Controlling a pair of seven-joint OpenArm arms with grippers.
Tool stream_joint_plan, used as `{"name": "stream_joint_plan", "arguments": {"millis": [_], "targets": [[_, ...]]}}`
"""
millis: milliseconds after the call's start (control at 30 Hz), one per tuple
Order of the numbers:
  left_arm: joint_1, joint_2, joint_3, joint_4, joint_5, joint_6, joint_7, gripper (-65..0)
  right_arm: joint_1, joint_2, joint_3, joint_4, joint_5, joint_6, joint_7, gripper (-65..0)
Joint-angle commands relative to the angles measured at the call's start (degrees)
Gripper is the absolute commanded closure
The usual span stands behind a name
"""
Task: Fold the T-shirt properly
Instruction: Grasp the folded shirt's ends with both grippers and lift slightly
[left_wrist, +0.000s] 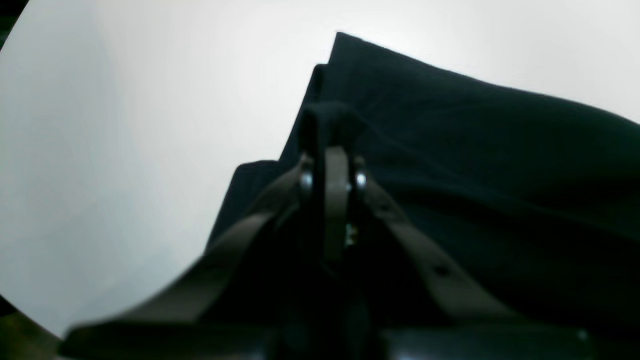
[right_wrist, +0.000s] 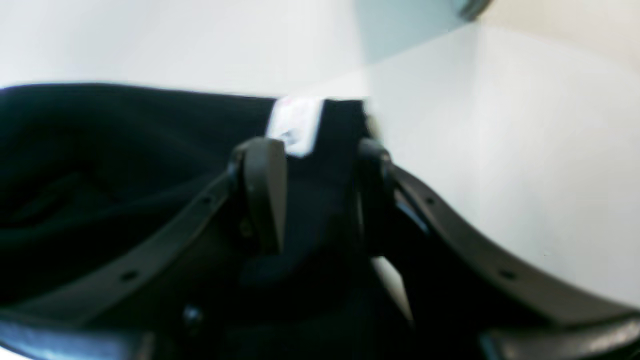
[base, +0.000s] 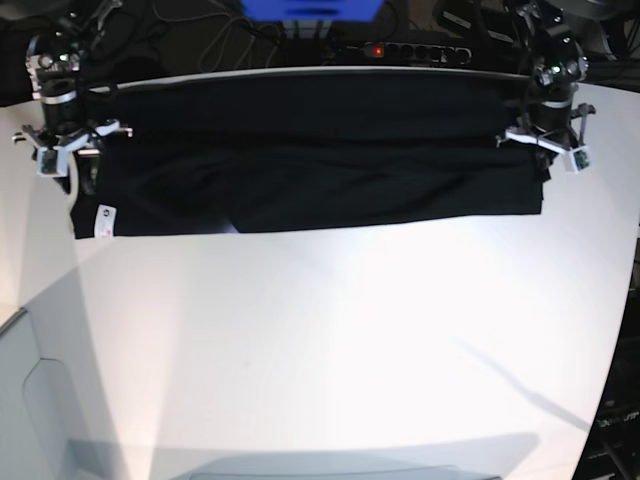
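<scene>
1. The white table (base: 330, 340) carries everything.
2. The large black cloth T-shirt (base: 300, 160) lies folded in a long band across the table's far side, its small white label (base: 103, 221) at the near corner on the right arm's side.
3. The left gripper (left_wrist: 334, 131) has its jaws closed, pinching a raised tuft of shirt.
4. The right gripper (right_wrist: 320, 165) stands with jaws apart, straddling the shirt edge beside the label.

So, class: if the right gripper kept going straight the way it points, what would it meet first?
Probably the T-shirt. The right gripper stands open over black cloth, with the white label just beyond its fingertips. Depth is unclear, so it may already touch the cloth.
</scene>
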Motion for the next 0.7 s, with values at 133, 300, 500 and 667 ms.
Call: {"name": "stream_joint_plan", "arguments": {"millis": [133,300,500,667], "targets": [[1.81,-1.09,-0.29,1.45,-0.14,0.22,-1.16,-0.2,-0.37,-0.73,-2.35,-2.99,0.58,0.60,-1.06,-24.8],[2.78,-1.09,-0.47,1.71,-0.22,0.22,-1.16,-0.2,0.07,-0.38,-3.58,-7.48,0.58,0.60,-3.09,-24.8],[2.78,-1.09,-0.55,1.10,-0.14,0.22,-1.16,-3.5,1.82,0.94,-3.58,-13.10,0.49,0.60,-3.35,-24.8],[2.78,-0.65,-0.55,1.71,-0.14,0.39,-1.16,-21.9,2.18,1.46,-3.58,-15.13,0.49,0.60,-3.35,-24.8]]}}
